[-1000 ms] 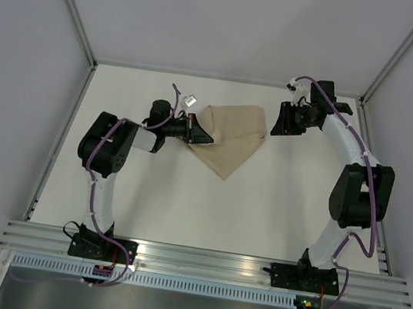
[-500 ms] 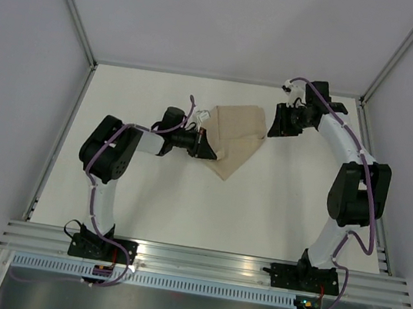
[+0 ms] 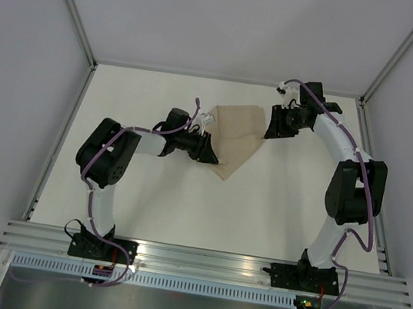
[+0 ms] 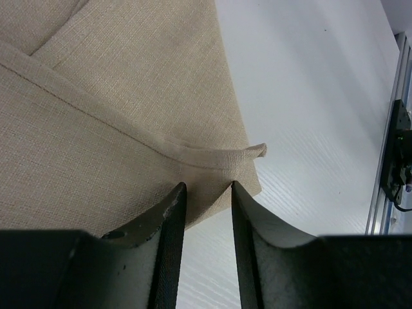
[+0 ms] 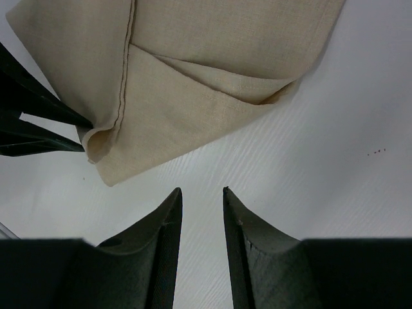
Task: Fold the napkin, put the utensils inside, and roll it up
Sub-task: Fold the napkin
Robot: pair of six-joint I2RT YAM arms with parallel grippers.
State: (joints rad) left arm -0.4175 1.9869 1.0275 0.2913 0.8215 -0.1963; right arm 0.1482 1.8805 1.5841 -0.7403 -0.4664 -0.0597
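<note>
The beige napkin (image 3: 238, 132) lies folded on the white table, with a hemmed edge and a small curled corner showing in the left wrist view (image 4: 116, 96). My left gripper (image 3: 210, 153) sits at the napkin's near-left edge, jaws apart (image 4: 206, 187). The cloth's edge is just at the tips, with bare table showing between the fingers. My right gripper (image 3: 271, 127) is open and empty (image 5: 202, 190), hovering over bare table just short of the napkin (image 5: 212, 64). The left fingers (image 5: 32, 122) show at that view's left. The utensils are out of view.
An aluminium rail (image 3: 206, 259) runs along the near edge, also seen in the left wrist view (image 4: 393, 161). White walls with metal posts enclose the table on three sides.
My left gripper carried the napkin's left part toward the near edge, and its jaws have parted. The right gripper edged slightly left toward the napkin.
</note>
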